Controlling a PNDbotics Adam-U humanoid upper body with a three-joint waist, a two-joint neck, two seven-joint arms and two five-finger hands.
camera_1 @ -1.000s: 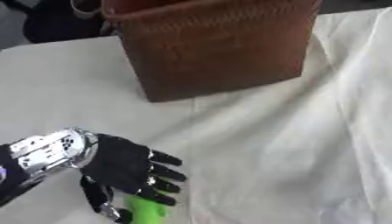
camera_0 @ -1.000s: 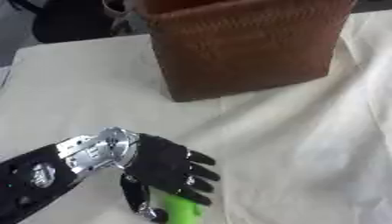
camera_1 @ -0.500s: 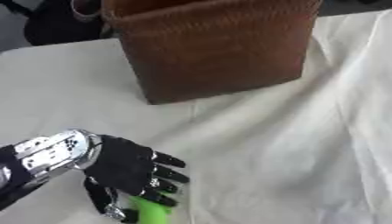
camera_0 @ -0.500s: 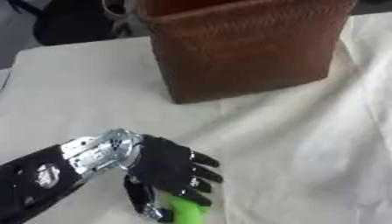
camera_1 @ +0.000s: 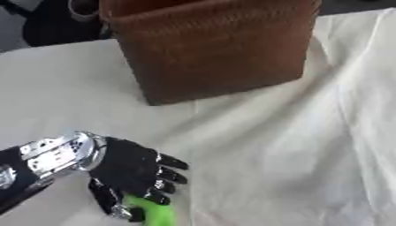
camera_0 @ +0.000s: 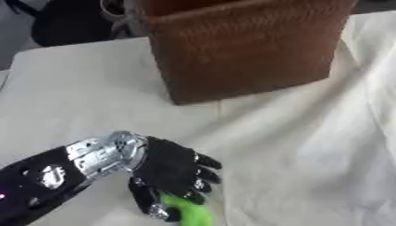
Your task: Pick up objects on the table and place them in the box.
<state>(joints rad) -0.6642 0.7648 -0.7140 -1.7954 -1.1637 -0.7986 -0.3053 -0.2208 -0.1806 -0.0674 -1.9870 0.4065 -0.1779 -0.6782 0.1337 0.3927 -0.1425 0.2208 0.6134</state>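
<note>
The green thing (camera_0: 189, 212) lies on the cloth-covered table (camera_0: 309, 145), well in front of the box (camera_0: 244, 48) and a little to its left, at the very bottom of both views, so we see only its upper part: a bright green, smooth-looking shape whose form we cannot make out. We judge it light and fairly small, likely plastic and a bit slippery, so we would take it across its middle, fingers on one side and thumb on the other, not by the end. Our left hand (camera_0: 172, 170) reaches in from the lower left, palm down and wrist angled toward the near edge, black fingers (camera_1: 162, 183) curled downward over the top of the green thing and the thumb (camera_0: 147, 204) bent down along its left side. The hand is closing round it, touching it from above and beside; whether the grasp is complete we cannot tell, since the lower part is cut off. The box, tall, brown and woven, stands well apart, so the carry will need a clear lift over its rim. Our right hand shows in neither view.
</note>
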